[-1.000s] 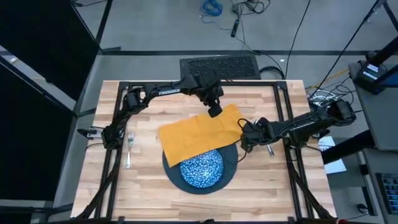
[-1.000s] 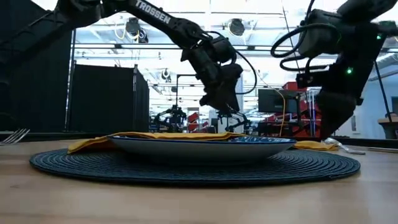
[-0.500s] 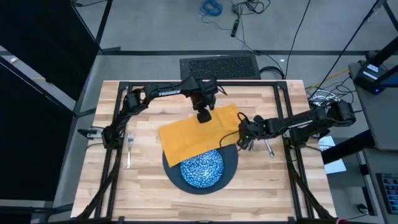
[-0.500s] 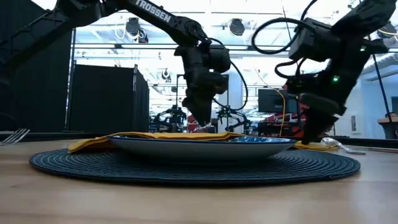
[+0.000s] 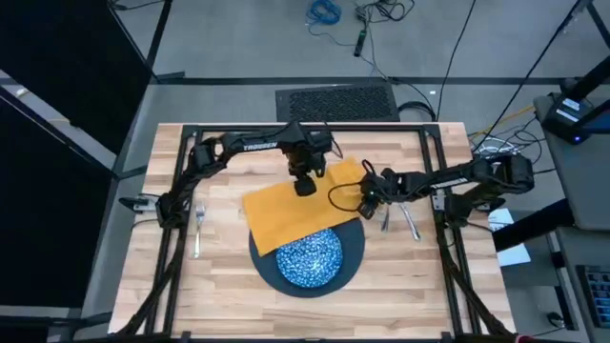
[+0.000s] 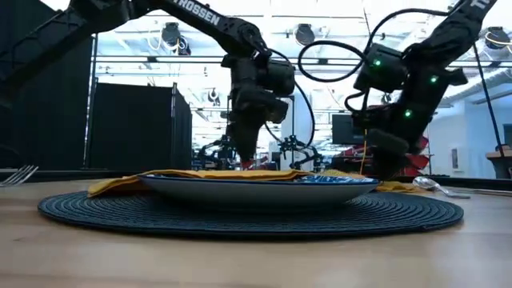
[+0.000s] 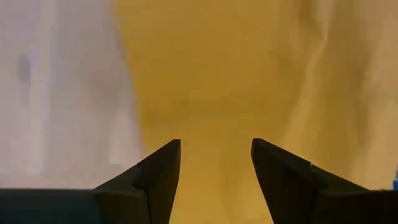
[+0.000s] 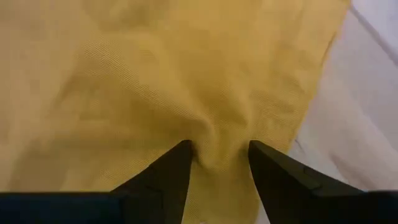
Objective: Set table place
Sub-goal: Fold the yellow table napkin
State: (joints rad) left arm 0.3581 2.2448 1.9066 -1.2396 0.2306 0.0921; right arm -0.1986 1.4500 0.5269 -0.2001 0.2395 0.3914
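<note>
I see the table [image 5: 229, 286] of pale wood planks in its black frame. Near the middle, the dark round placemat [image 5: 353, 259] carries the blue-and-white speckled dish [image 5: 308, 260]. The mustard napkin [image 5: 286, 211] lies flat, overlapping the placemat's 12 o'clock edge. The fork [image 5: 198, 229] lies at 9 o'clock; the spoon [image 5: 411, 223] at 3 o'clock.

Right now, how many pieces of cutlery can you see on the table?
3: a fork left of the napkin, and a knife and spoon on its right. More may lie hidden under the napkin.
</note>
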